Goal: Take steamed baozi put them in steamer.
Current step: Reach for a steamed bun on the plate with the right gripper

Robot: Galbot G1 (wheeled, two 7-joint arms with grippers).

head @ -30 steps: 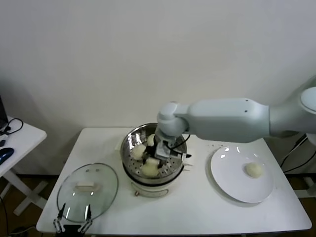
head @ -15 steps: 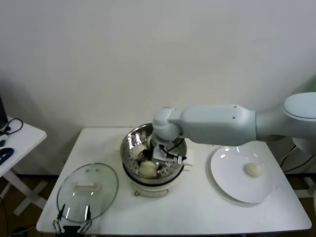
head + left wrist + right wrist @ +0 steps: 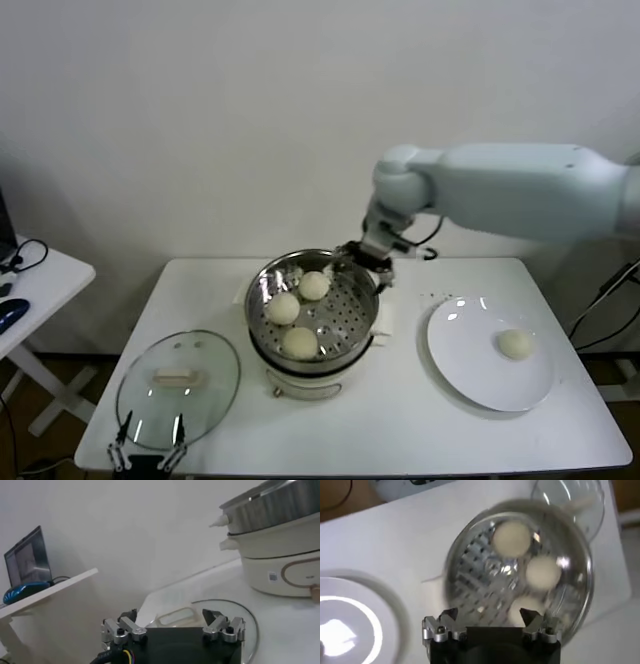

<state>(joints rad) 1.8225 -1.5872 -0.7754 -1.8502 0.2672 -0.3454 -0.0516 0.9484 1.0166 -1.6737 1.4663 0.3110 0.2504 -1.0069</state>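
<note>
Up and out of the basket is where the right gripper (image 3: 372, 256) has gone since the earlier frame: a second ago it was low among the buns, and now it hangs above the far right rim of the round shiny stainless-steel steamer (image 3: 262, 285), with its jaws spread wide and nothing between them. The bun it was lowering now lies free on the perforated floor.

Nearest the robot, the left gripper (image 3: 173, 628) is parked at the near edge of the white table (image 3: 400, 430), just in front of the round glass lid (image 3: 177, 388); its fingers stand apart and empty. It is well away from anything the task needs.

Beyond the lid, the steamer sits on its cream-white cooker base (image 3: 305, 382). Three smooth cream-white baozi rest inside: the near baozi (image 3: 300, 342), the left baozi (image 3: 283, 308) and the far baozi (image 3: 314, 285), set in a loose triangle and apart from one another. The right wrist view looks straight down on all three.

On the robot's right lies the flat white plate (image 3: 460, 370), and on it the last baozi (image 3: 515, 344), alone, right of centre. This is the relation the next move turns on: from the right gripper the bun lies to the right and nearer the robot, on the far side of the plate from the steamer. The right arm is plainly the closer one. The bun is round, with no long axis, so I judge any approach angle would serve.
</note>
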